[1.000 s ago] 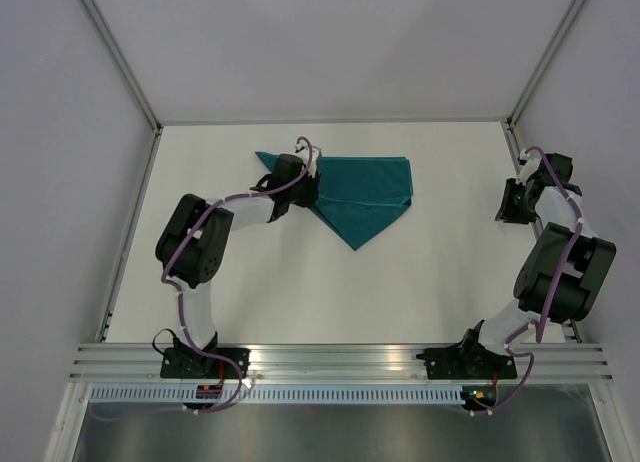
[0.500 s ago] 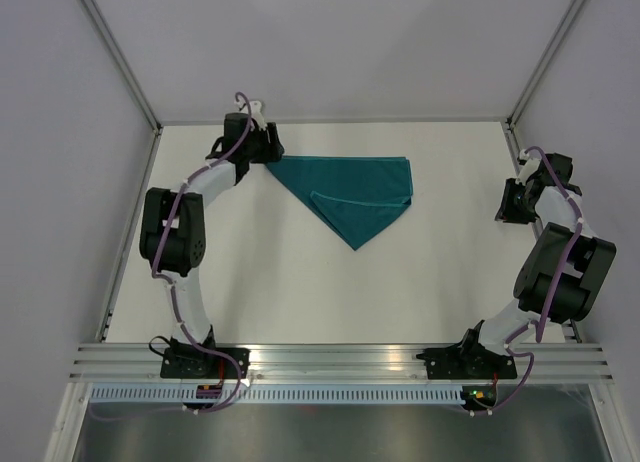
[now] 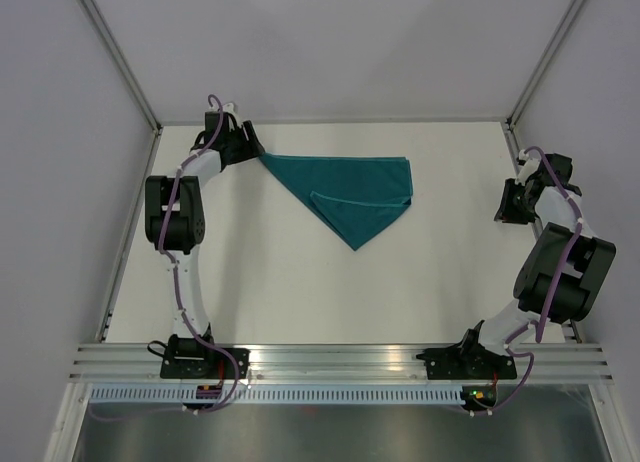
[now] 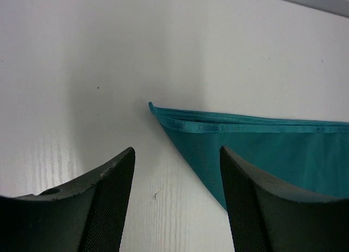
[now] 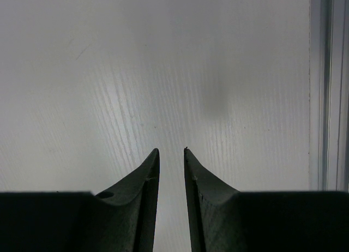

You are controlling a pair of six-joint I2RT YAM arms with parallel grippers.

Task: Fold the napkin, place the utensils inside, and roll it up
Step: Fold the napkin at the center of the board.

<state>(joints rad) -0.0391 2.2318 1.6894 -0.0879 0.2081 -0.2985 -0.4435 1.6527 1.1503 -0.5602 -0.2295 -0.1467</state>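
The napkin [image 3: 355, 194] lies upper centre, folded to a triangle, long edge running left-right; its left corner sits just ahead and right of the left gripper [image 3: 252, 148], upper left, jaws spread and empty; the right gripper [image 3: 508, 204], far right, well apart, shows a narrow empty gap; left arm nearer; no utensil in view.

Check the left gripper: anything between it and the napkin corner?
Nothing visible. The left gripper is open, and only bare table lies between its fingers and the napkin corner just ahead.
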